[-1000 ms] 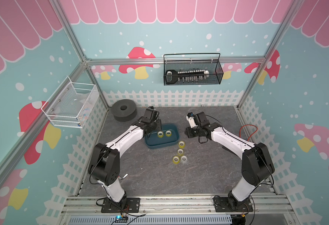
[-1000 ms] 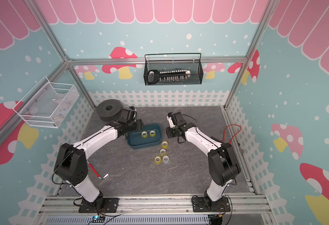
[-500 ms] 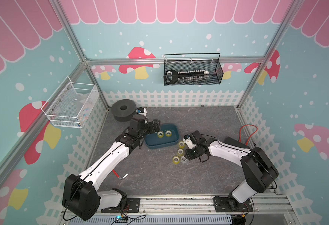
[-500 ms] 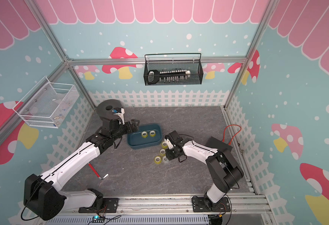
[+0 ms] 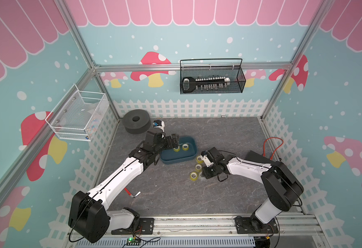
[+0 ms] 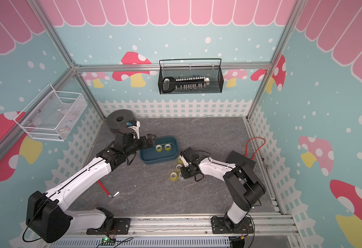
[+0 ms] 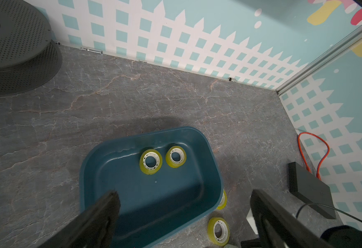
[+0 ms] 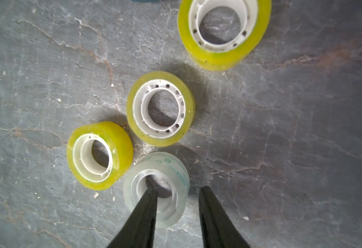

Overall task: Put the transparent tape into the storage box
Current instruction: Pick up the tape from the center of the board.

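Mushroom-print teal walls surround grey marbled floor

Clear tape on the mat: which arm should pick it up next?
Right. The right tool straddles the wall of the clear tape, one finger in its core, not yet clamped. The left tool hangs open over the box, farther away.

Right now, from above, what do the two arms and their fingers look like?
The left arm and right arm have white shells between chunky black joints, with thin black cables alongside. Each sits on a black base plate on a metal rail. The fingers are slim, black and tapered.
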`<state>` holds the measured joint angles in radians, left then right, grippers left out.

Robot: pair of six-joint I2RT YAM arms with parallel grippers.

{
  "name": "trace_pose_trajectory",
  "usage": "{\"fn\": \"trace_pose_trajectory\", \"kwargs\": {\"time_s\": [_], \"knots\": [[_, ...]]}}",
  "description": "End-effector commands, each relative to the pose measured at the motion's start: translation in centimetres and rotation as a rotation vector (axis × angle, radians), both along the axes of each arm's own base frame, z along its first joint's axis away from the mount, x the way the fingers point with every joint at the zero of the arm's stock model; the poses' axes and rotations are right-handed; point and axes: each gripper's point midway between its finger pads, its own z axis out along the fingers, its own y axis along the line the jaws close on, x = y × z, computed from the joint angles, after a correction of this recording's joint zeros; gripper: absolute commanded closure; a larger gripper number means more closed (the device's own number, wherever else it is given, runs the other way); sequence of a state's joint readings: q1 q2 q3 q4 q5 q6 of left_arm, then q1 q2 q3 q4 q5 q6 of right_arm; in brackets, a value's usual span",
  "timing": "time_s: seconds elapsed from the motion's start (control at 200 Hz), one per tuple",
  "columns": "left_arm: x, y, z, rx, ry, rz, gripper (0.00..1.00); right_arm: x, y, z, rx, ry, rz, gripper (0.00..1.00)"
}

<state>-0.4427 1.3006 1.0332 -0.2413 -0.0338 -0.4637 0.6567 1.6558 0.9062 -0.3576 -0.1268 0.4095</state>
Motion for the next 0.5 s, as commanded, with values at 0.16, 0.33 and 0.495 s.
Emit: {"fn": "trace_pose_trajectory", "kwargs": {"time_s": [0.16, 0.33, 0.495], "knots": [[0.4, -0.2, 0.5, 0.017, -0.025, -0.015, 0.01, 0.1, 0.2, -0.9, -0.042, 0.0, -0.002, 0.77], [0.6, -0.3, 0.8, 0.014, -0.039, -0.014, 0.01, 0.4, -0.1, 0.0, -0.054, -0.017, -0.012, 0.98], [0.5, -0.2, 1.0, 0.016, -0.048, -0.018, 0.01, 1.2, 0.0, 2.6, -0.057, -0.059, -0.012, 1.0]]}}
